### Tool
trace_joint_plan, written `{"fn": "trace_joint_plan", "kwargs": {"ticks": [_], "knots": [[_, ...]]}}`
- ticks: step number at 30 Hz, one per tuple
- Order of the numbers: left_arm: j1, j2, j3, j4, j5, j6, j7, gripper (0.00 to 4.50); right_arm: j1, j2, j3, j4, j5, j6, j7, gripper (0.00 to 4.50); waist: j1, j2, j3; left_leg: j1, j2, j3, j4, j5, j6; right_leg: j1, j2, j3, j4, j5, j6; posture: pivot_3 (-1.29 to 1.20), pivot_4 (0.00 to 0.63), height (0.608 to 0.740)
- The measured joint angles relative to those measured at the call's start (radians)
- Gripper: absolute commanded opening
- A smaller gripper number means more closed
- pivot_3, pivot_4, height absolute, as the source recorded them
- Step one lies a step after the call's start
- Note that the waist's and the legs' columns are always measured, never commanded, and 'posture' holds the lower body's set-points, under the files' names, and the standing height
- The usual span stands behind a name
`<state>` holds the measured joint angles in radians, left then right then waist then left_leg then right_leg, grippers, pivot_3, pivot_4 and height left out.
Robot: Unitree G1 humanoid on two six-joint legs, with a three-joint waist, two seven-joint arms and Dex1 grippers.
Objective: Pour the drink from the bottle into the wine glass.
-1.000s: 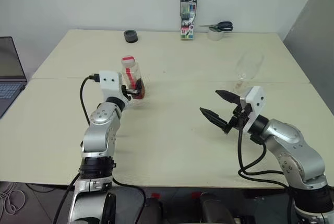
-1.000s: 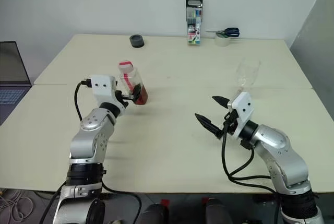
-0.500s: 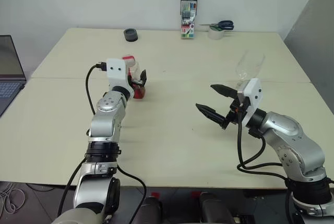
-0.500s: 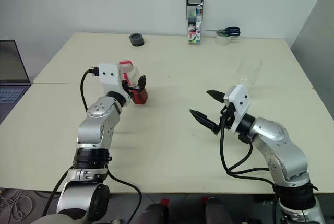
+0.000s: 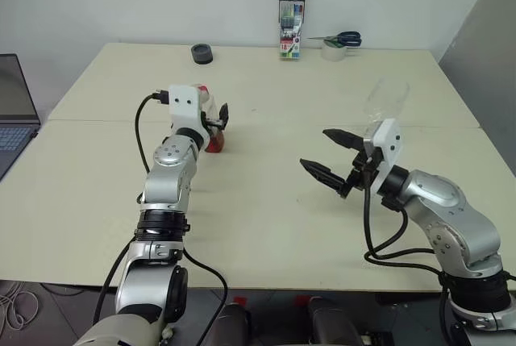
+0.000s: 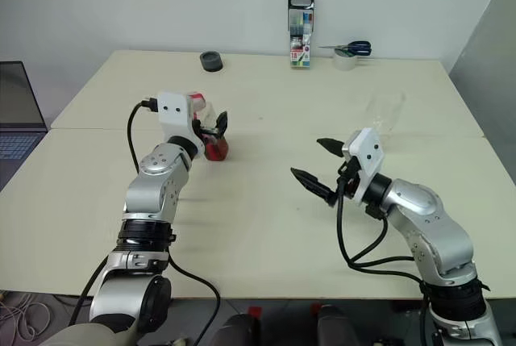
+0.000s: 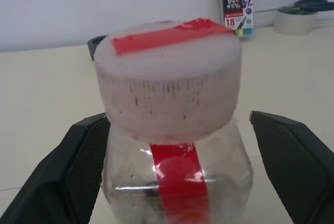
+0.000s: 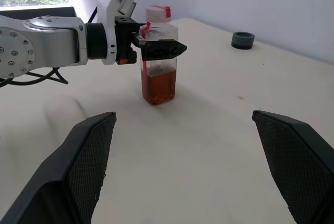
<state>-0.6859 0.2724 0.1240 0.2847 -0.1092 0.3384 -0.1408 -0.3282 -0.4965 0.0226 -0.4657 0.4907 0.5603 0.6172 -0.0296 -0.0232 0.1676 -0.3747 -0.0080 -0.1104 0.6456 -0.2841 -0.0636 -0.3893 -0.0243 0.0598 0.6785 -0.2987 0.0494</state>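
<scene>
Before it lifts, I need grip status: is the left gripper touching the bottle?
Apart: the left wrist view shows both fingers standing clear of the bottle.

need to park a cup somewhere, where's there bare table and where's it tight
Bare: the wide stretch of table between the bottle and the right gripper, and the near-left corner. Tight: the back edge, with black roll, pen pack, tape and scissors, and around the wine glass.

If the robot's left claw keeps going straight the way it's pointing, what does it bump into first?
Most likely the bottle. The left gripper is open, with the bottle standing right between its fingers, so going on, the gripper's inner part would probably meet the bottle's side.
</scene>
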Motion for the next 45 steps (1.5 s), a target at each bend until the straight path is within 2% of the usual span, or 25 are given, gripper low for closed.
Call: {"fn": "trace_joint_plan", "kwargs": {"ticks": [2, 3, 7, 10, 12, 20, 26, 30, 33, 39, 45], "knots": [[0.0, 0.0, 0.0, 0.0, 0.001, 0.0, 0.001, 4.48, 0.0, -0.003, 0.0, 0.0, 0.0, 0.0, 0.0, 4.5, 0.0, 0.0, 0.0, 0.0, 0.0, 0.0, 0.0, 0.0, 0.0, 0.0, 0.0, 0.0, 0.0, 0.0, 0.0, 0.0, 0.15, 0.74], [0.0, 0.0, 0.0, 0.0, 0.001, 0.0, 0.001, 4.3, 0.0, -0.005, 0.0, 0.0, 0.0, 0.0, -0.001, 4.5, 0.0, 0.0, 0.0, 0.0, 0.0, 0.0, 0.0, 0.0, 0.0, 0.0, 0.0, 0.0, 0.0, 0.0, 0.0, 0.0, 0.15, 0.74], [0.0, 0.0, 0.0, 0.0, 0.0, -0.001, 0.0, 3.31, 0.0, -0.006, 0.0, 0.0, -0.001, 0.0, -0.001, 4.5, 0.0, 0.0, 0.0, 0.0, 0.0, 0.0, 0.0, 0.0, 0.0, 0.0, 0.0, 0.0, 0.0, 0.0, 0.0, 0.0, 0.15, 0.74], [0.0, 0.0, 0.001, 0.0, -0.001, -0.004, 0.0, 2.28, 0.0, -0.007, 0.0, 0.0, -0.005, 0.0, -0.001, 4.5, 0.0, 0.0, 0.0, 0.0, 0.0, 0.0, 0.0, 0.0, 0.0, 0.0, 0.0, 0.0, 0.0, 0.0, 0.0, 0.0, 0.15, 0.74], [0.0, -0.001, 0.0, 0.0, -0.002, -0.004, -0.001, 1.89, 0.0, -0.008, 0.0, 0.0, -0.005, 0.0, -0.001, 4.5, 0.0, 0.0, 0.0, 0.0, 0.0, 0.0, 0.0, 0.0, 0.0, 0.0, 0.0, 0.0, 0.0, 0.0, 0.0, 0.0, 0.15, 0.74], [0.063, -0.001, 0.002, -0.077, -0.035, -0.007, -0.06, 1.89, 0.0, -0.009, -0.001, -0.004, -0.002, 0.002, -0.004, 4.5, 0.0, 0.0, 0.0, 0.0, 0.001, 0.0, 0.0, 0.001, -0.002, 0.0, -0.001, 0.0, 0.0, 0.0, 0.0, 0.0, 0.15, 0.74], [0.1, 0.019, -0.093, -0.168, -0.141, 0.004, -0.353, 1.89, -0.009, -0.047, -0.053, -0.08, 0.084, 0.108, -0.02, 4.5, 0.006, 0.0, 0.0, -0.005, 0.0, -0.003, 0.002, 0.002, -0.003, -0.001, -0.003, -0.003, 0.0, 0.0, 0.0, 0.0, 0.15, 0.74], [0.068, 0.037, -0.184, -0.2, -0.22, 0.004, -0.609, 1.89, -0.062, -0.052, -0.089, -0.166, 0.163, 0.215, -0.09, 4.5, 0.001, 0.0, 0.0, -0.005, -0.001, -0.003, 0.001, 0.002, -0.003, -0.001, -0.003, -0.004, 0.0, 0.0, 0.0, 0.0, 0.15, 0.74], [0.023, 0.04, -0.211, -0.191, -0.253, -0.005, -0.744, 1.89, -0.105, -0.032, -0.116, -0.192, 0.236, 0.312, -0.172, 4.5, -0.003, 0.0, 0.0, -0.004, 0.0, -0.003, 0.001, 0.0, 0.0, -0.001, 0.0, -0.004, 0.0, 0.0, 0.0, 0.0, 0.15, 0.74], [-0.063, 0.038, -0.249, -0.093, -0.281, -0.054, -0.937, 1.89, -0.18, 0.01, -0.104, -0.199, 0.251, 0.394, -0.313, 4.5, -0.004, 0.001, 0.001, -0.004, 0.0, -0.003, 0.001, 0.0, 0.001, -0.001, 0.0, -0.004, 0.0, 0.0, 0.0, 0.0, 0.15, 0.74], [-0.09, 0.034, -0.28, -0.002, -0.264, -0.109, -1.049, 1.89, -0.197, 0.05, -0.051, -0.196, 0.201, 0.392, -0.372, 4.5, -0.004, 0.001, 0.001, -0.006, 0.0, -0.003, 0.001, 0.0, 0.001, -0.003, 0.0, -0.004, 0.0, 0.0, 0.0, 0.0, 0.15, 0.74]]}}
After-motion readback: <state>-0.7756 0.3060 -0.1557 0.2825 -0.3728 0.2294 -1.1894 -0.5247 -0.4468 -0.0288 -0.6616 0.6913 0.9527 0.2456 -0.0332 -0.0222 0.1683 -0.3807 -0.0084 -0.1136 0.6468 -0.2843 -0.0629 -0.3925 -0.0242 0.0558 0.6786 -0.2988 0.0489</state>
